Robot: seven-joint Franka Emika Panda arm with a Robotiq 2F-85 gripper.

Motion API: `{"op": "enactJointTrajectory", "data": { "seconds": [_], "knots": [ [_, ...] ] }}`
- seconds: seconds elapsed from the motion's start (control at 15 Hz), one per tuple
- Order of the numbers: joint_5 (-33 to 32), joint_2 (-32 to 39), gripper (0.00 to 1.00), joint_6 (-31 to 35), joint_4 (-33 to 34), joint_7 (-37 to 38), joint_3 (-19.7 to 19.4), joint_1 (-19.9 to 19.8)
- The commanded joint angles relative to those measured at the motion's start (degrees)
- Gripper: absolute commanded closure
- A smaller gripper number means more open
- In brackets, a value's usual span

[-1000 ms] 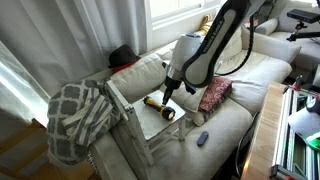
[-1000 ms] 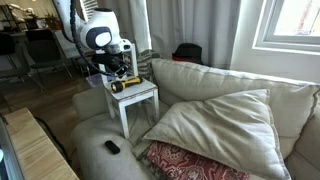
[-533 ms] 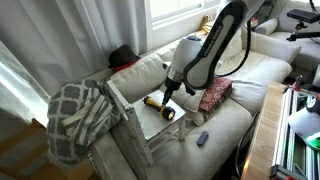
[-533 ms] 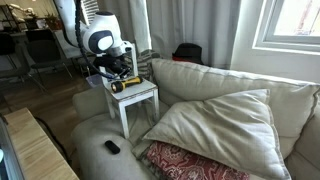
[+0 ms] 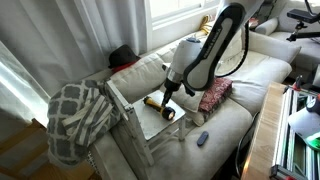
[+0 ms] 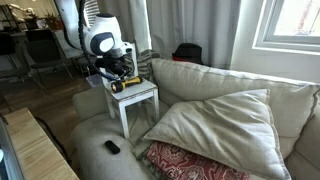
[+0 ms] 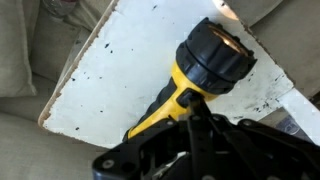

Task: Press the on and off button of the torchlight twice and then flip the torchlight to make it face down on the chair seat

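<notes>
Nothing has shifted: fingers point(image 7: 200, 132) over torchlight point(image 7: 207, 62) on chair seat point(image 7: 105, 85), spread unclear.

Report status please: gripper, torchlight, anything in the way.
Gripper down at torchlight handle, jaws unclear. Torchlight on its side on chair seat. Small dark remote lies on sofa, off the seat.

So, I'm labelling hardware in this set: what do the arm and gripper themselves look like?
The arm is built of rounded, tube-like segments. It reads dark against the window in an exterior view, and white with a black circular joint cap in an exterior view. The gripper is black and blocky. No markings are legible.
</notes>
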Motion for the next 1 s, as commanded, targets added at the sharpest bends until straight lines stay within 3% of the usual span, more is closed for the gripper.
{"op": "enactJointTrajectory", "data": {
  "seconds": [0.0,0.93],
  "knots": [
    [-2.0,1.3,1.0,1.1,0.6,0.9,-0.4,-0.2],
    [-2.7,2.7,1.0,0.4,2.0,1.0,-1.4,1.0]
  ]
}}
